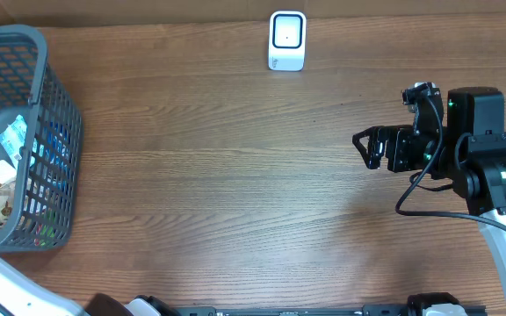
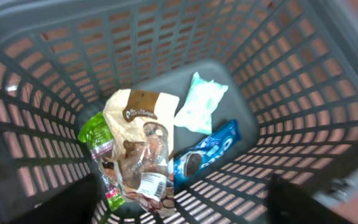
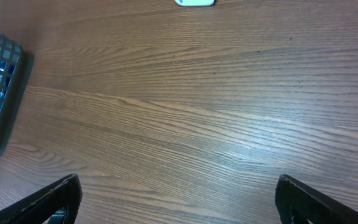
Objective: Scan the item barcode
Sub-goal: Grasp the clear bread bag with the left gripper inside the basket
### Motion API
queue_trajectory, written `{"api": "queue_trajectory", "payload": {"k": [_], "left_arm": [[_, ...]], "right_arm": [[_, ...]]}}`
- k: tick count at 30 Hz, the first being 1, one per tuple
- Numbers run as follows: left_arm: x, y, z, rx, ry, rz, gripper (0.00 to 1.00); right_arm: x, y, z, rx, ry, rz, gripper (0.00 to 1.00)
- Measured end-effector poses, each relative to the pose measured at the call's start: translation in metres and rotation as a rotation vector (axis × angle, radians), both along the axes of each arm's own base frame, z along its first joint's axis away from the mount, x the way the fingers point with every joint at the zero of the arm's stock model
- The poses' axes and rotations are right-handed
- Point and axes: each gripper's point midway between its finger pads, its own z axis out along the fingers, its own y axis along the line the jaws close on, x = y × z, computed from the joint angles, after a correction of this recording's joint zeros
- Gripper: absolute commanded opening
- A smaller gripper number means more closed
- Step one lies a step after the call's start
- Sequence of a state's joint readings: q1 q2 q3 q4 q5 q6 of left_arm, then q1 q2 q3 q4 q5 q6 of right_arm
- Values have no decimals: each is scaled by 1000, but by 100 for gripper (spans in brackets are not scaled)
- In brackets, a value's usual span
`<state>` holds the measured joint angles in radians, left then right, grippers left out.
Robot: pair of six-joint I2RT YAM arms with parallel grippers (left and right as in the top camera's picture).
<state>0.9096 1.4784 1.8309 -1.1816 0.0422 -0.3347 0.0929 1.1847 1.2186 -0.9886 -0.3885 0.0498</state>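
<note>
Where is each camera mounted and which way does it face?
Overhead: above the table, facing straight down; right gripper and arm show.
Left wrist: above the basket, looking into it; open left gripper at the bottom.
Right wrist: over the table, facing the scanner; its open fingers in bottom corners.
Shared: all three see the basket.
</note>
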Motion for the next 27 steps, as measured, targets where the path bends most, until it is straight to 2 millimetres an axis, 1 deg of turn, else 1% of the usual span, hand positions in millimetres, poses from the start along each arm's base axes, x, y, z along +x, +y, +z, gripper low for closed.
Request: {"api": "queue_trajectory", "payload": {"k": [1,2,5,6,8,9,11,13,15,17,18,20,22,24,27], "left_arm": [[4,5,-12,-26,21,0,100],[9,13,-30,-64,58,-4,100],[20,26,-71,-145,138,-22,100],[23,30,-92,-190,179,-32,99],[26,35,-121,-249,233,-42,95],[29,38,-144,-297,276,-51,95],[30,40,-175,-358,330,-66,91],[32,42,-218,-444,398,-75,88],[31,42,-239,-484,430,-76,85],[29,42,-258,-518,463,-74,80],[28,42,-266,-532,481,-70,69],[26,43,-273,-540,497,-63,4],[26,46,-273,-526,500,-60,4],[25,50,-266,-500,503,-55,4],[24,49,-264,-506,505,-55,4]], "right_arm": [[0,0,0,0,-1,1,100],[0,0,0,0,-1,0,100],[0,0,0,0,0,0,100],[0,0,0,0,-1,1,100],[0,0,0,0,-1,1,100],[0,0,0,0,-1,0,100],[0,0,0,0,-1,1,100],[0,0,0,0,-1,1,100],[0,0,0,0,-1,1,100],[0,0,0,0,-1,1,100],[0,0,0,0,-1,1,100],[0,0,0,0,-1,1,100],[0,0,0,1,0,0,100],[0,0,0,0,-1,1,100],[0,0,0,0,-1,1,100]]}}
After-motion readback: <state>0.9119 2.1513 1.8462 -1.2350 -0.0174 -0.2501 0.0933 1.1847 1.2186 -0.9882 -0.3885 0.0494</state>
